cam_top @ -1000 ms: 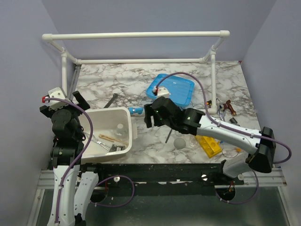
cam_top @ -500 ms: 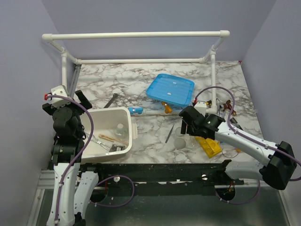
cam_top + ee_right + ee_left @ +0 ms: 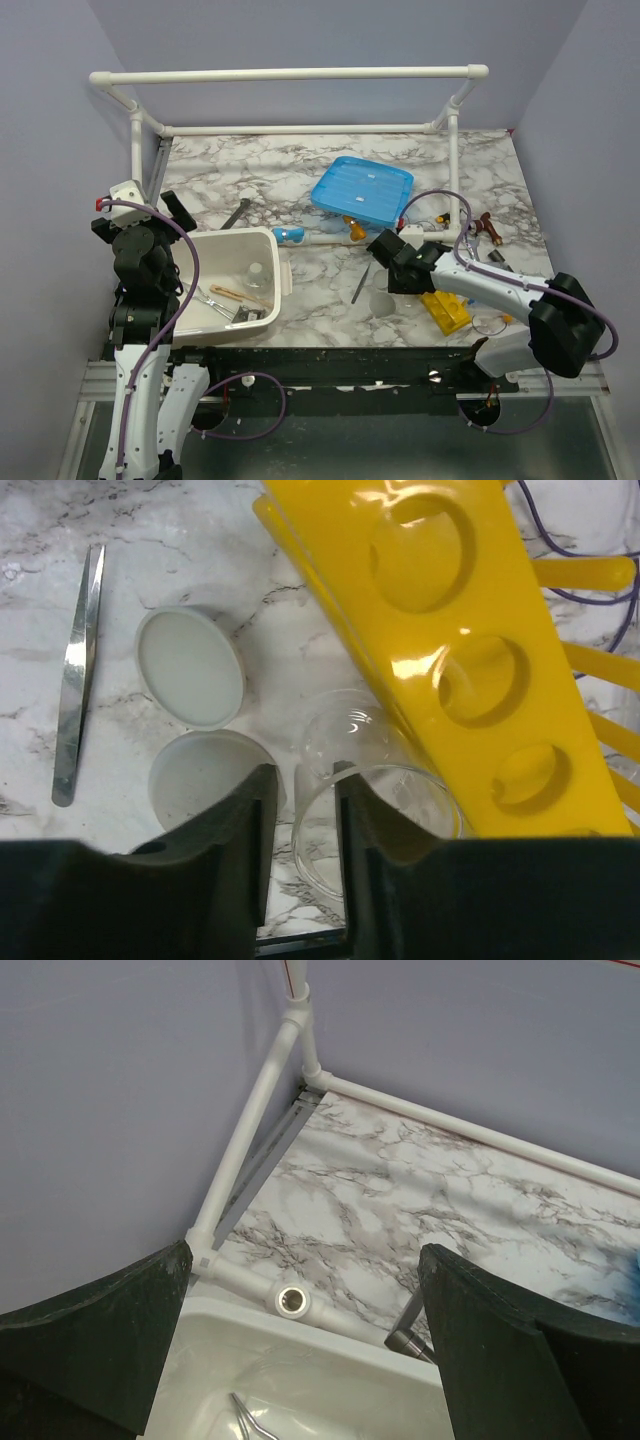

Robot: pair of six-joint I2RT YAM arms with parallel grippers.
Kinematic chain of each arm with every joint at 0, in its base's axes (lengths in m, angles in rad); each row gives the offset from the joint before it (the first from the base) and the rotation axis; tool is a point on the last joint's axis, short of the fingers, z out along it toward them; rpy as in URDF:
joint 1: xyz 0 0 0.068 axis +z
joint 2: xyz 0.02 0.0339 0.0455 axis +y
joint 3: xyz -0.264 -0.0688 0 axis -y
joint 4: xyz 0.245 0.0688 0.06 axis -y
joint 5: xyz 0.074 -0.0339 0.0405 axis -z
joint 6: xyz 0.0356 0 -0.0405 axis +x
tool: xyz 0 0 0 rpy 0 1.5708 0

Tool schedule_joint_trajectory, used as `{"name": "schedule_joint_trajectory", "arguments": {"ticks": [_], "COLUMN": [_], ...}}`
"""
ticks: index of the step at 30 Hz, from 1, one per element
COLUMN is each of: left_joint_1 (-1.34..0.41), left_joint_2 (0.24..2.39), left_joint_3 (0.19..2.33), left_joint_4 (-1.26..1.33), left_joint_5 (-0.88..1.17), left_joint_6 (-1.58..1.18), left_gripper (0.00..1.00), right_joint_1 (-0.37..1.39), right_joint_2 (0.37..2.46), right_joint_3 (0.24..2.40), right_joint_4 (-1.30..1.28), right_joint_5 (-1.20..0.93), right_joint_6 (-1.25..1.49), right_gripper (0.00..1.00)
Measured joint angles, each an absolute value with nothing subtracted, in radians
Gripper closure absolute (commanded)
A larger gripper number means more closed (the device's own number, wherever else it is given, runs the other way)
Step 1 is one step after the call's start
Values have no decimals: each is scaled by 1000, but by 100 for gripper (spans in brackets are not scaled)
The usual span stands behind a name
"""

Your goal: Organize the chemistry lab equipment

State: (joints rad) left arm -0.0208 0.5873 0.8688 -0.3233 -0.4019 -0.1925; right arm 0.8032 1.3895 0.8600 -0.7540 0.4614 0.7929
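Observation:
In the right wrist view my right gripper (image 3: 303,780) straddles the rim of a clear glass beaker (image 3: 400,785). One finger is outside the glass and the other inside, and the jaws stand narrow with a gap left on each side of the wall. The yellow test-tube rack (image 3: 470,650) lies just right of the beaker, steel tweezers (image 3: 78,670) to the left. From above, the right gripper (image 3: 398,280) is low beside the rack (image 3: 445,310). My left gripper (image 3: 138,220) hangs wide open over the white tub (image 3: 283,270), which holds metal tongs (image 3: 215,300), wooden sticks (image 3: 235,293) and a small flask (image 3: 255,275).
Two white round caps (image 3: 190,665) lie close to the beaker. A blue lid (image 3: 362,190) sits at the back centre. A dark metal rod (image 3: 237,212) lies behind the tub. Small items (image 3: 485,225) are scattered at the right. A white pipe frame (image 3: 290,75) borders the table.
My right arm swung from beside the tub to the right and came down at the yellow rack. Its jaws have narrowed around the beaker's rim. The left arm has stayed put.

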Motion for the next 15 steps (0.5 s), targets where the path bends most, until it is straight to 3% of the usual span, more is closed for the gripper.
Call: {"name": "schedule_joint_trajectory", "arguments": {"ticks": [5, 15], "left_joint_1": [-21, -21], "left_joint_2": [587, 590], "left_joint_3": [869, 869], "left_joint_4": [-324, -323], "left_joint_5": [-398, -376], "left_joint_6": [-194, -199], "left_gripper": [1, 1], "right_joint_1": [803, 821], "right_joint_2": [1405, 1375], "right_joint_3": [860, 937], "right_joint_4": [-739, -789], "right_joint_5": [432, 374], "right_joint_6": [792, 750], "right_gripper": [98, 99]}}
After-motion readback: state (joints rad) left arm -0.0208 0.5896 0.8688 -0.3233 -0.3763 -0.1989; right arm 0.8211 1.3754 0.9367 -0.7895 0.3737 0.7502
